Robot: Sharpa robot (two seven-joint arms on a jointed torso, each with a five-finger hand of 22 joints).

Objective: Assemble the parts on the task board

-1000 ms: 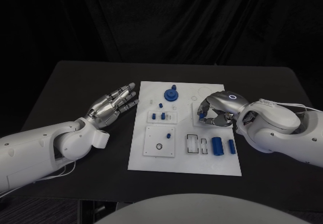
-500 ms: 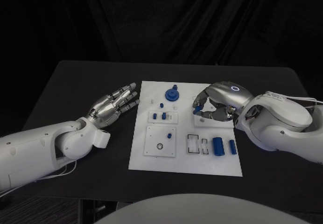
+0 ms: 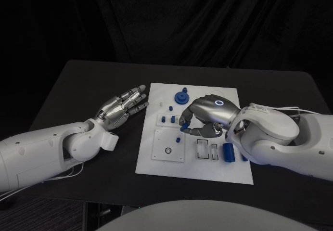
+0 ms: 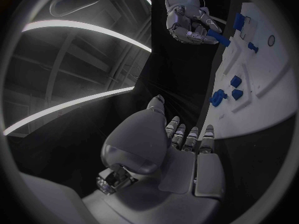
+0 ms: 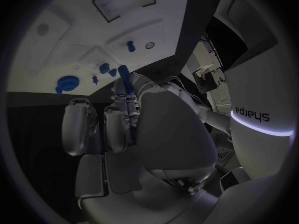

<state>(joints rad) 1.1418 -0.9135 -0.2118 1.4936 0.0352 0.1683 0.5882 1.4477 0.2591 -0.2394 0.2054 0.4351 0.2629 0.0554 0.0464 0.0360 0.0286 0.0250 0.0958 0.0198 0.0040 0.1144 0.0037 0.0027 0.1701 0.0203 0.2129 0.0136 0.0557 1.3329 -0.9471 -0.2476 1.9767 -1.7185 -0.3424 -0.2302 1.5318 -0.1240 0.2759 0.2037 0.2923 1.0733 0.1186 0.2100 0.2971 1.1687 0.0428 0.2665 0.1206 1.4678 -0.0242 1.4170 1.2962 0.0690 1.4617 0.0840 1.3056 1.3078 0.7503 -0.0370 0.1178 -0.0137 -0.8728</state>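
The white task board (image 3: 161, 162) lies in the middle of the black table. My right hand (image 3: 206, 114) hovers over the board's middle and pinches a small blue peg (image 3: 185, 127) between thumb and finger. The peg (image 5: 124, 74) sticks out past the fingertips in the right wrist view, and the left wrist view shows this peg (image 4: 219, 38) under the right hand (image 4: 187, 19). My left hand (image 3: 123, 107) floats flat beside the board's left edge, fingers spread, holding nothing. A blue gear-like part (image 3: 182, 97) stands at the board's far end.
Two small blue pegs (image 3: 166, 119) sit on the board left of my right hand, another peg (image 3: 177, 140) stands in a square plate beside a black ring (image 3: 166, 150). A blue cylinder (image 3: 227, 150) lies near the board's right side. Bare table surrounds the board.
My right hand has lifted off the board's right side with the blue peg and carried it left toward the board's middle. The left hand has stayed where it was.
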